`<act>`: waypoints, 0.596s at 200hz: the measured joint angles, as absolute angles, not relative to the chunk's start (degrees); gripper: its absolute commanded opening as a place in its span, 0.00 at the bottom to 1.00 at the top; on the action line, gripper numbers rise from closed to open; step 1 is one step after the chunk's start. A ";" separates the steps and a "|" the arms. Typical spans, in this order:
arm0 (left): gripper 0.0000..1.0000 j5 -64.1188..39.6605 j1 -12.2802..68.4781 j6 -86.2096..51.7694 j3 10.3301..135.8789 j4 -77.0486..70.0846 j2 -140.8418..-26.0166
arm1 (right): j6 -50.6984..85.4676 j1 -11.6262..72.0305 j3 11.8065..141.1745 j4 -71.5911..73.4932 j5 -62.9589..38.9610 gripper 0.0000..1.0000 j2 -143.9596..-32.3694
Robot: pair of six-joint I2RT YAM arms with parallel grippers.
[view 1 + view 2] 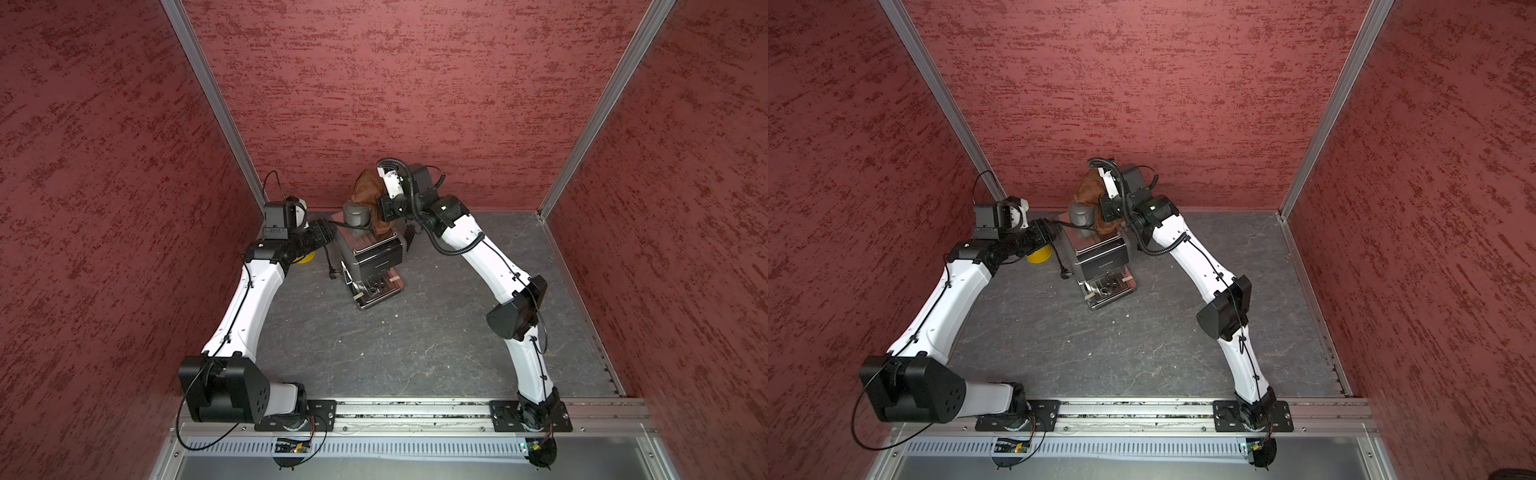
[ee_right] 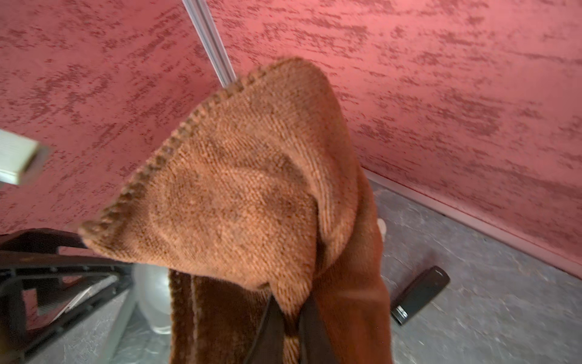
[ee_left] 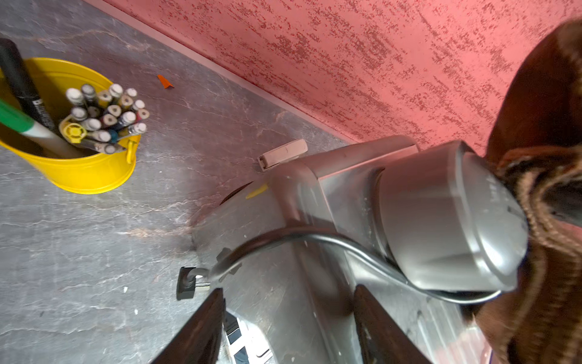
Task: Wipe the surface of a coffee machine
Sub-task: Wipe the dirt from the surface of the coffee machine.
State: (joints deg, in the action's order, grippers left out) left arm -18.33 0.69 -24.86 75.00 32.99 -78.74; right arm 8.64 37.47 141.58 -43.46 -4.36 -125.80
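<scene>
The coffee machine (image 1: 376, 253) (image 1: 1100, 255) stands at the back middle of the grey floor, its steel drip tray facing the front. Its grey domed cap (image 1: 356, 214) (image 3: 441, 214) sits on top, and a black cord (image 3: 315, 236) runs across the steel top to a plug (image 3: 185, 283) lying on the floor. My right gripper (image 2: 291, 318) (image 1: 380, 208) is shut on a brown cloth (image 2: 252, 189) (image 1: 368, 187) that hangs against the cap from behind. My left gripper (image 3: 286, 315) (image 1: 332, 228) is open at the machine's left top edge, with the steel body beyond its fingers.
A yellow bucket of pens (image 3: 78, 167) (image 1: 303, 259) stands just left of the machine, under my left arm. A small beige piece (image 3: 283, 154) and an orange scrap (image 3: 165, 82) lie near the back wall. A black bar-shaped thing (image 2: 419, 293) lies on the floor to the right of the machine. Red walls close three sides.
</scene>
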 measured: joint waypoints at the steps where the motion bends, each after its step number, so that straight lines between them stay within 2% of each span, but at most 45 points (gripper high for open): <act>1: 0.65 -18.37 0.69 -24.88 75.00 32.95 -78.76 | 8.67 37.39 141.51 -43.51 -4.43 0.05 -125.80; 28: 0.65 -19.42 0.64 -26.35 74.96 31.90 -79.46 | 9.30 36.62 137.58 -43.38 -6.07 0.05 -125.36; 119: 0.66 -21.63 0.71 -30.09 72.86 27.59 -79.61 | 18.37 32.38 104.18 -22.94 -17.80 0.05 -108.66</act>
